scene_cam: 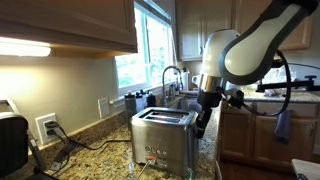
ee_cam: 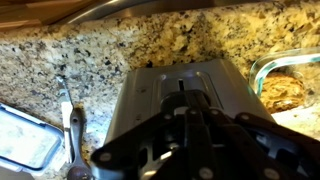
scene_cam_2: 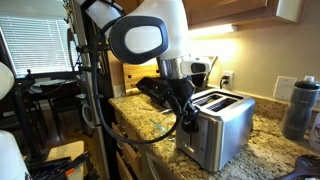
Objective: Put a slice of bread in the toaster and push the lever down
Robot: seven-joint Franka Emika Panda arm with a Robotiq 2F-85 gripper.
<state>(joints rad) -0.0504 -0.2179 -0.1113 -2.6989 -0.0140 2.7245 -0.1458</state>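
Note:
The brushed steel toaster (scene_cam: 160,135) stands on the granite counter and shows in both exterior views (scene_cam_2: 222,125). Its narrow end fills the wrist view (ee_cam: 175,90), with a vertical lever slot down the middle. My gripper (scene_cam: 203,120) hangs at that narrow end (scene_cam_2: 186,106), pressed close against it. In the wrist view its dark fingers (ee_cam: 190,110) are together over the lever slot, and the lever itself is hidden behind them. I cannot tell whether bread is in the slots. Brown bread slices lie in a glass dish (ee_cam: 285,88) to the right.
A black appliance (scene_cam: 10,140) stands at the counter's end by a wall socket. A sink faucet (scene_cam: 170,78) is under the window. A dark bottle (scene_cam_2: 300,105) stands beyond the toaster. A utensil (ee_cam: 68,125) and a clear lidded container (ee_cam: 25,140) lie on the counter.

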